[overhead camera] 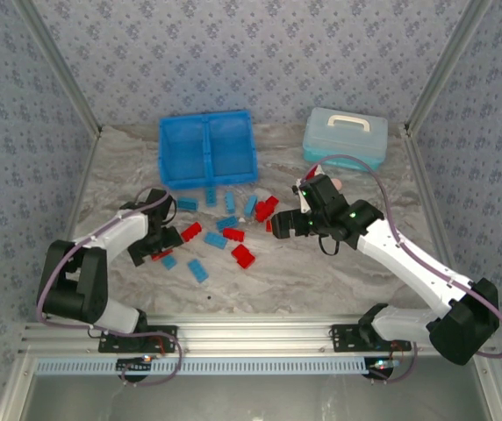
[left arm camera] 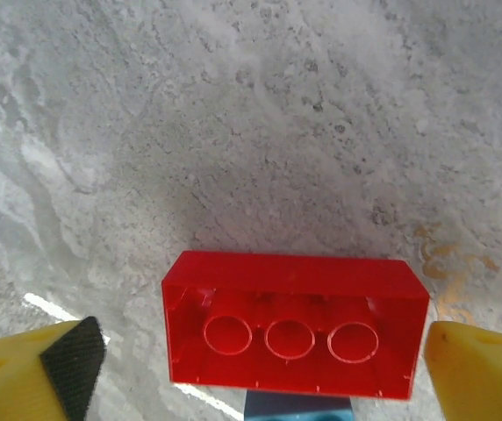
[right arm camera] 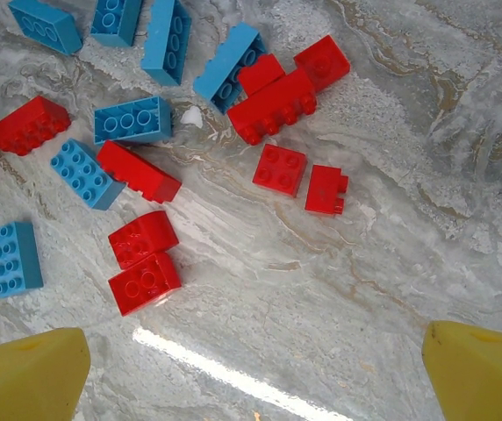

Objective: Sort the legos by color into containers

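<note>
Lying upside down on the marbled table (overhead camera: 321, 281), one red brick (left arm camera: 295, 324) shows its hollow underside with three round tubes to the left wrist view. The edge of a blue brick (left arm camera: 299, 410) shows just beneath it.

The left gripper (left arm camera: 260, 355) straddles this red brick. Its yellow fingers stand wide apart, one off each end, and neither touches the brick.

The other legos (overhead camera: 225, 232) lie scattered, red and blue mixed, on the table between the two arms. They are near the front wall of the blue two-compartment tray (overhead camera: 208, 149) but outside it. In the top view both compartments look bare, so the sort appears barely begun, if begun at all.

The right gripper (right arm camera: 251, 377) hangs over the right side of the scatter. Its fingers are spread fully apart and nothing is between them. A knot of red bricks (right arm camera: 273, 105) lies ahead of it.

A pale lidded box (overhead camera: 345, 140) with a white handle stands at the back right, apart from the tray.

Step in hand, as judged: the left arm is lining up to pick the red brick.

Next move: the fingers must close on the brick's two short ends and seat squarely on them. The brick then needs a clean lift clear of the blue brick beside it, and a carry to whichever compartment is given to red.
</note>
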